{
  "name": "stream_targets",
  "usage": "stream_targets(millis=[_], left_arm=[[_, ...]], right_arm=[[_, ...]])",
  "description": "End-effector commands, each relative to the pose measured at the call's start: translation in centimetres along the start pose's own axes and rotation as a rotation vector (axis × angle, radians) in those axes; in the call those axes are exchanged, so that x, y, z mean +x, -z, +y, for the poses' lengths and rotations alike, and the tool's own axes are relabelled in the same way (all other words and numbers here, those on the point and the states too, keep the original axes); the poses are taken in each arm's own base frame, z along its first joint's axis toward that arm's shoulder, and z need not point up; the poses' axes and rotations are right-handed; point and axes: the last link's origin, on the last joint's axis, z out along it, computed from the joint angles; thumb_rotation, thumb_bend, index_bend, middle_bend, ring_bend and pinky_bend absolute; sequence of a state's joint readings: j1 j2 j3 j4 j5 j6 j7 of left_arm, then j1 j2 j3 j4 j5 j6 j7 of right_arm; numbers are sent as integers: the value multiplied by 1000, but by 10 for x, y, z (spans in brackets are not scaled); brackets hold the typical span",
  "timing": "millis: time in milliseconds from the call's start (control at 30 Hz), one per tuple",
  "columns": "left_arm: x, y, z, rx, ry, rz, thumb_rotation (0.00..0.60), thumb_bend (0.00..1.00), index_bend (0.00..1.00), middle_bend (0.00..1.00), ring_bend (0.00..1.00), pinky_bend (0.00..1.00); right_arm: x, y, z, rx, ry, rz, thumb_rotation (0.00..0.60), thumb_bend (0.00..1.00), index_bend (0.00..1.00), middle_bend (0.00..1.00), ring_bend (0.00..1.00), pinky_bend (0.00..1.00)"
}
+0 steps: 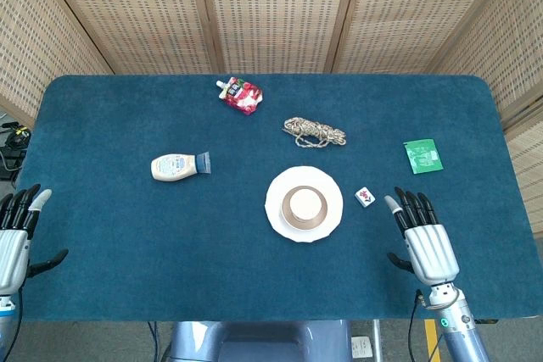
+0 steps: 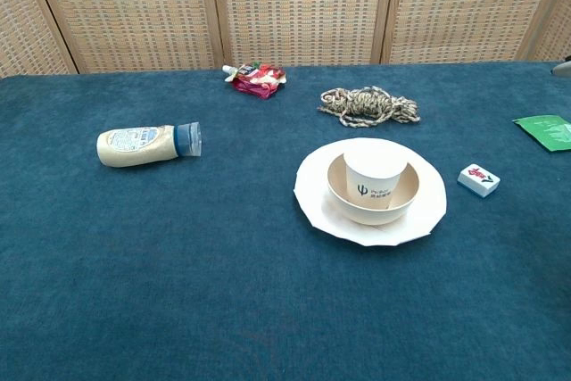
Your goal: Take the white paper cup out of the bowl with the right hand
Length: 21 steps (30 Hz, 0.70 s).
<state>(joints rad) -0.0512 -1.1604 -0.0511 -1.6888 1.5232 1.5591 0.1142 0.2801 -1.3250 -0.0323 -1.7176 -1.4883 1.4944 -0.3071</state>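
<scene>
A white paper cup (image 2: 376, 171) with a small dark logo stands upright inside a tan bowl (image 2: 342, 194), which sits on a white plate (image 2: 313, 194) near the table's middle. From above, the cup (image 1: 305, 203) shows as a ring within the bowl (image 1: 288, 212). My right hand (image 1: 420, 237) hovers flat and open over the table to the right of the plate, fingers pointing away, nothing in it. At the table's left front edge, my left hand (image 1: 17, 235) is also open and empty. Only a fingertip of my right hand appears in the chest view.
A mahjong tile (image 1: 365, 197) lies between the plate and my right hand. A rope coil (image 1: 314, 132), a red snack pouch (image 1: 241, 94), a mayonnaise bottle (image 1: 178, 166) and a green packet (image 1: 422, 156) lie on the blue cloth (image 1: 127, 235).
</scene>
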Motion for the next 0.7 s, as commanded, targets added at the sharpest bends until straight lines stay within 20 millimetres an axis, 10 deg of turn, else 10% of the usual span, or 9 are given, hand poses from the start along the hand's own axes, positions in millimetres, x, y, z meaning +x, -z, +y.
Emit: stream_targets(millis=[33, 700], left_arm=[[-1, 0, -1, 4, -3, -5, 600, 26, 0, 0, 0, 0], [3, 1, -5, 9, 14, 4, 600, 26, 0, 0, 0, 0]], right_arm=[[1, -4, -2, 7, 1, 0, 600, 180, 0, 0, 0, 0], [16, -65, -74, 136, -18, -50, 600, 263, 173, 0, 0, 0]])
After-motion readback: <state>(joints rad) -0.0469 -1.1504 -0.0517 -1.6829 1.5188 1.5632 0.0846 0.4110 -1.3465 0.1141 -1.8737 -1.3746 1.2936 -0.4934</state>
